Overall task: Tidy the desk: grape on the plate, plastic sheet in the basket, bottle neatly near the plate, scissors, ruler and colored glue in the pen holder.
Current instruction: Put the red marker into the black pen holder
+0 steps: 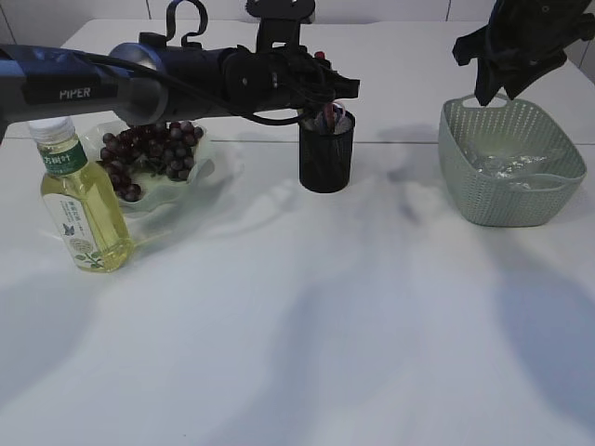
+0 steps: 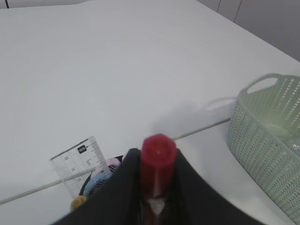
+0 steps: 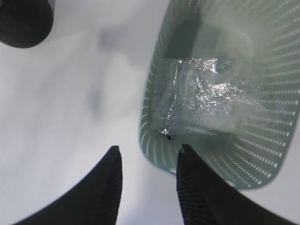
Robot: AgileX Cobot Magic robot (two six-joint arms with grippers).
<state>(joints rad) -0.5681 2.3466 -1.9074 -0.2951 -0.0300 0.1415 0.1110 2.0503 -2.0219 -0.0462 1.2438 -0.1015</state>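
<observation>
**Glue into the pen holder**

My left pincer (image 2: 157, 206) grips the red colored glue (image 2: 158, 159) above the pen holder (image 1: 326, 153), ruler (image 2: 79, 164) already inside. Next: lower, release. My right pincer (image 3: 147, 180) hangs open, empty, over the basket (image 3: 154, 108).

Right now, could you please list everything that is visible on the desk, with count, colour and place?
bottle: one, clear with yellow liquid, white cap, green label; front left, upright, beside the plate
plate: one, pale; back left
grape: one bunch, dark purple; on the plate
pen holder: one, black mesh; back centre
ruler: one, clear; standing in the pen holder
colored glue: one, red; between the left gripper's fingers, above the pen holder
basket: one, pale green; right
plastic sheet: one, clear, crinkled; inside the basket
table: one, white
left gripper: one, black; above the pen holder, shut on the glue
right gripper: one, black; open, over the basket's edge
</observation>
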